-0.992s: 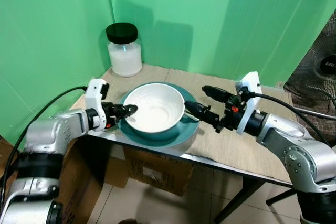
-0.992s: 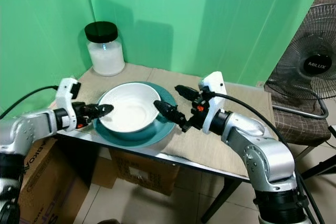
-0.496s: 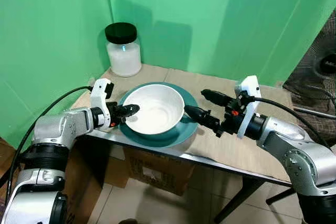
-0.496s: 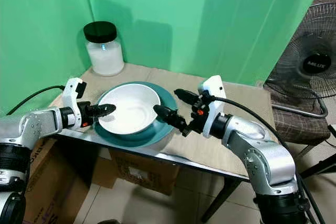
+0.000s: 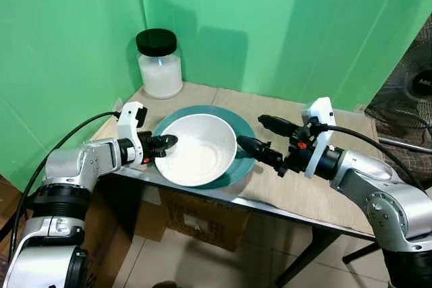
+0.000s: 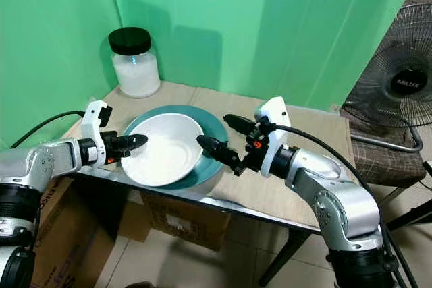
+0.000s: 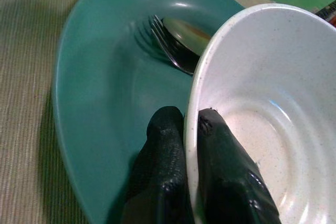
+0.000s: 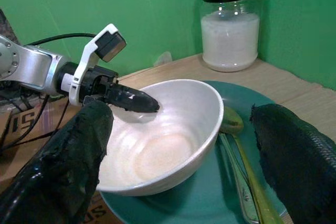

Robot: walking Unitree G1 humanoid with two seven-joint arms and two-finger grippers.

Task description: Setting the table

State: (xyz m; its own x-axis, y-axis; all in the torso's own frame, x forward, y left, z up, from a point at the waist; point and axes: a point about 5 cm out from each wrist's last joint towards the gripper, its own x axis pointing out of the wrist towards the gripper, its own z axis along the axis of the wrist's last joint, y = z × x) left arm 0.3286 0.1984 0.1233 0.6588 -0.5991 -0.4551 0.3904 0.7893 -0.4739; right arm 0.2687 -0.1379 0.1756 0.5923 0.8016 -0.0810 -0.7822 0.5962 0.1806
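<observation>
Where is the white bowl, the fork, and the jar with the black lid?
white bowl (image 5: 199,153): left eye view, on its inner bottom.
fork (image 7: 170,45): left wrist view, on its tines, lying on the teal plate.
jar (image 5: 160,75): left eye view, on its glass body, below the black lid.

The bowl (image 5: 197,150) sits tilted on the plate (image 5: 239,166) near the table's (image 5: 324,193) front edge, a fork (image 7: 170,45) and spoon (image 8: 231,121) under its far side, the jar (image 5: 159,64) behind at the left corner.
</observation>
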